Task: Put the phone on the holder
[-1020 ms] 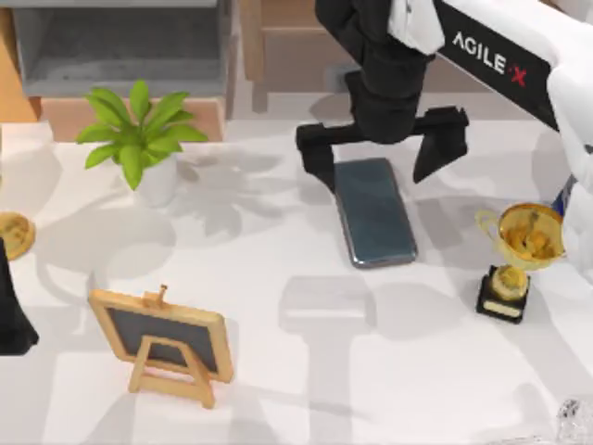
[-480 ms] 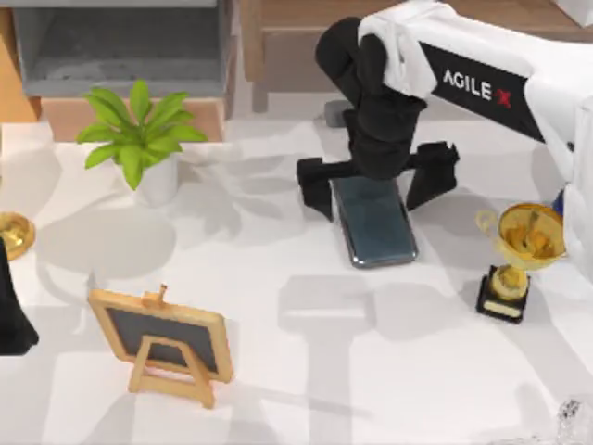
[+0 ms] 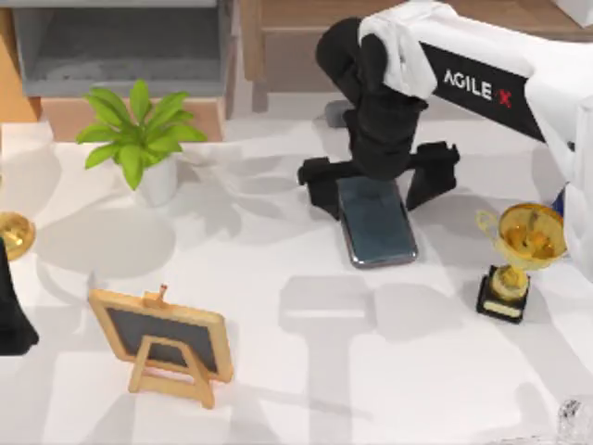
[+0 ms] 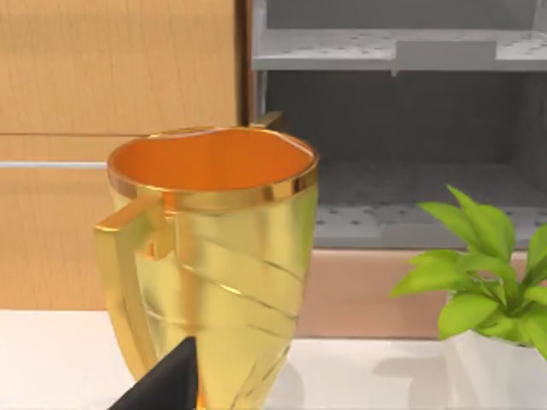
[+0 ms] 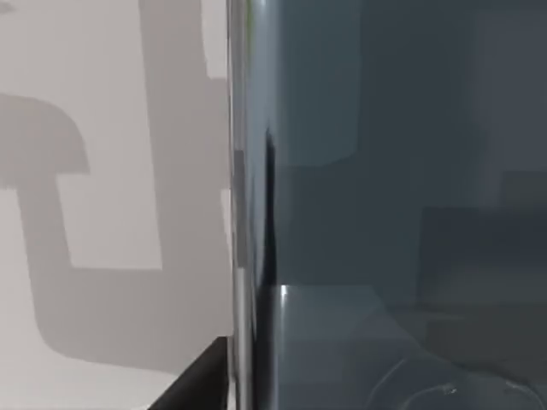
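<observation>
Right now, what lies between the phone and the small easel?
In the top view, bare white table with shadows separates the phone from the easel.

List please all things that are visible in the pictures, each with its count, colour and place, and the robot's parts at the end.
phone: 1, glossy dark grey-blue, flat on the table right of centre
holder: 1, light wood frame with dark panel, front left of the table
plant: 1, green leaves in a white pot, back left
trophy: 1, gold on a black base, right side
gold cup: 1, gold, at the left edge of the table
table: 1, white
shelf unit: 1, grey, behind the table at the left
right pincer: 1, black, fingers open either side of the phone's far end
left pincer: 1, black, parked at the left edge
</observation>
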